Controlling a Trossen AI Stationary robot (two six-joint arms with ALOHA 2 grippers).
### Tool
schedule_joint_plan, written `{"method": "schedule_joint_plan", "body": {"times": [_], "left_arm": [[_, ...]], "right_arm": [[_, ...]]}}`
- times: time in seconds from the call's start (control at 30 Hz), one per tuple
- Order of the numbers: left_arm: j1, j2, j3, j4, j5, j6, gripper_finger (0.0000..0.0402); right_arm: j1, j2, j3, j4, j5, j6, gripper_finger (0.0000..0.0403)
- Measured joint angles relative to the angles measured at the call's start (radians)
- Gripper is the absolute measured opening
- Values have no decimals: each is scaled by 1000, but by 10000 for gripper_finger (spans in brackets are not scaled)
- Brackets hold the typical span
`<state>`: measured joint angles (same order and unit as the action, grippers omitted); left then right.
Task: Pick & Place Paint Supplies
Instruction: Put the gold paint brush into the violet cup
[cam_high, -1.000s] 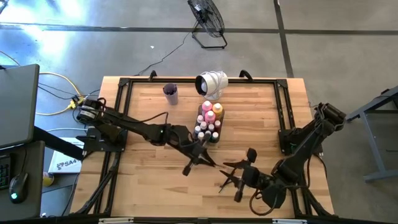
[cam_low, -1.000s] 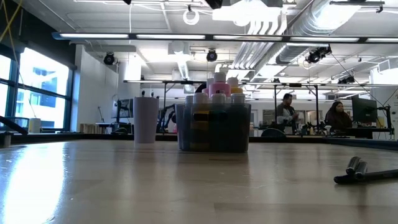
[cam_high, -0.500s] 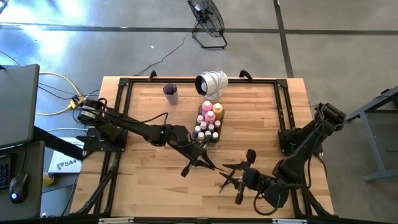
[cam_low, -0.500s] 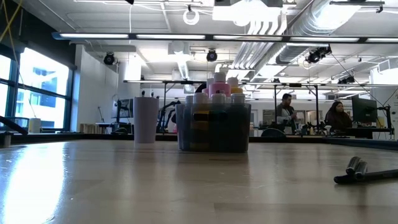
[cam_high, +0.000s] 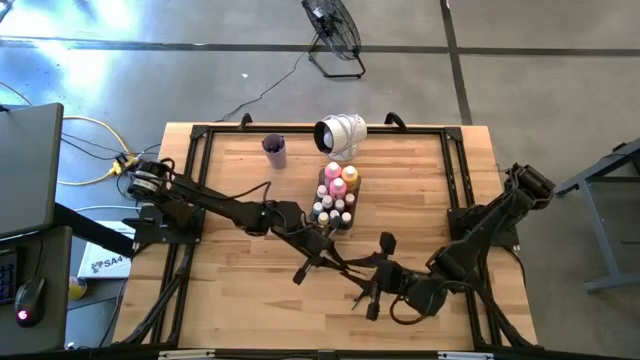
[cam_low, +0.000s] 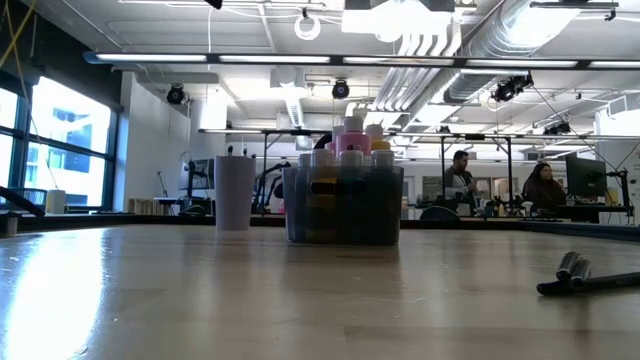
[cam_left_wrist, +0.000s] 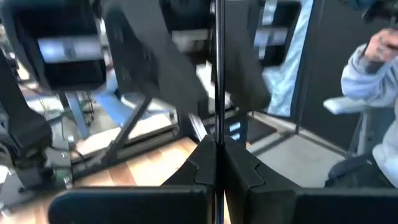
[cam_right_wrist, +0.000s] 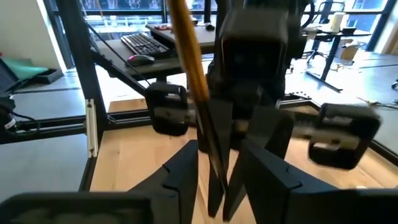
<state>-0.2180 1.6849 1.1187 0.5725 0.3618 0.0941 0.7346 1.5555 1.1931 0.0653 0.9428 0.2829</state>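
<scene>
Much of the handover near the lower middle of the high view is hard to read: the two grippers overlap as dark shapes, and the paintbrush (cam_high: 345, 266) shows there only as a thin dark line running between them. The left gripper (cam_high: 318, 252) has its jaws shut on the paintbrush; in the left wrist view the brush (cam_left_wrist: 217, 74) runs as a thin dark rod straight out from the pinched fingers (cam_left_wrist: 202, 165). The right gripper (cam_high: 372, 288) sits just beside it, lower and to the right. In the right wrist view its fingers (cam_right_wrist: 186, 168) stand apart with the wooden part of the handle (cam_right_wrist: 189, 59) passing between them; I cannot tell whether they touch it.

The paint bottles (cam_high: 336, 196) stand packed in the clear tray (cam_high: 350, 214) at the centre of the counter (cam_high: 230, 300); in the low view the tray's wall (cam_low: 340, 215) dims the lower parts of the bottles, the pink one (cam_low: 351, 142) tallest. The purple cup (cam_high: 275, 151) stands upper left of the tray, well apart. Two dark pens or brushes (cam_low: 585, 278) lie at the low view's right edge, cut off there.

Bare counter lies open to the lower left and upper right, bounded by the black frame rails (cam_high: 185, 200). People (cam_low: 460, 180) sit far behind.
</scene>
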Motion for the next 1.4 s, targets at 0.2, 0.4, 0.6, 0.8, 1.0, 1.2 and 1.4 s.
{"method": "schedule_joint_plan", "body": {"times": [0.2, 0.4, 0.6, 0.8, 1.0, 1.2, 1.4], "left_arm": [[0, -2, 1, 9, 3, 4, 3], [0, -2, 1, 7, 2, 0, 4], [2, -2, 1, 4, -2, -25, 45], [2, -2, 1, -56, -10, -19, 126], [2, -35, 1, -194, -15, -20, 184], [2, -81, 1, -237, -17, -18, 190], [2, -82, 1, -198, -16, -53, 190]], "right_arm": [[-10, 0, 0, 0, -32, -25, 36], [-7, 0, 0, 0, -26, -80, 8], [-7, 0, 0, 0, -32, -77, 7], [-6, 0, 0, -1, -34, -86, 6], [1, -20, 0, -61, -65, -51, 5], [-20, -45, 0, -258, -209, 175, 5], [-89, -3, 0, -293, -363, 248, 5]]}}
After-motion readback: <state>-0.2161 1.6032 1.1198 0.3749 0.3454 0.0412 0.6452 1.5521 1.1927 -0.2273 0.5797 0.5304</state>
